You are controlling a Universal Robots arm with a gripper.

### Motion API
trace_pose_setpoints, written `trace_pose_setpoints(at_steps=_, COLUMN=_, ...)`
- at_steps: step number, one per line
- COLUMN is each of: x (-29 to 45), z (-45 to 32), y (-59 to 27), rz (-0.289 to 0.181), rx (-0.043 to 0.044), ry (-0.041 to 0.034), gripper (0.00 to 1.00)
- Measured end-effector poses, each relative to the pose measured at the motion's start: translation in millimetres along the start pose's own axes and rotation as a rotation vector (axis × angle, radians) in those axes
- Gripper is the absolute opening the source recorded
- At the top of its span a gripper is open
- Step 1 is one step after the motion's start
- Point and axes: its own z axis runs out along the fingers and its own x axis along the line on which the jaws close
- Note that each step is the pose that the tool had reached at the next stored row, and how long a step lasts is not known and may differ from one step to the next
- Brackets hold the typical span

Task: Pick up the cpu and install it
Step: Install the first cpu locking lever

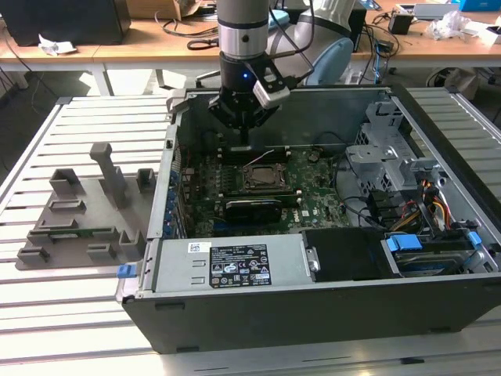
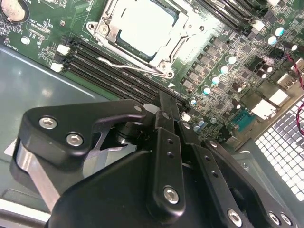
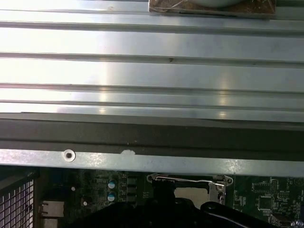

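The tool (image 1: 246,135) hangs inside the open computer case (image 1: 438,141), its fingers (image 2: 167,111) clenched together with nothing between them. The cpu (image 2: 142,26) lies in the motherboard socket (image 1: 262,177) just ahead of and below the tool, not touching it.

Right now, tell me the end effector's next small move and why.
Probably raise the end effector straight up, away from the board. The chip already lies flat inside the socket frame, and the end effector hangs beside it, over the memory slots, apart from the chip.
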Motion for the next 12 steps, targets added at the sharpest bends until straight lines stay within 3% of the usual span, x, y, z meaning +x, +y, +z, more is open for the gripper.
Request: trace_pose_setpoints(at_steps=12, x=0.0, z=7.1, y=0.1, rz=0.0, rx=-0.0001, ry=0.0, gripper=0.11)
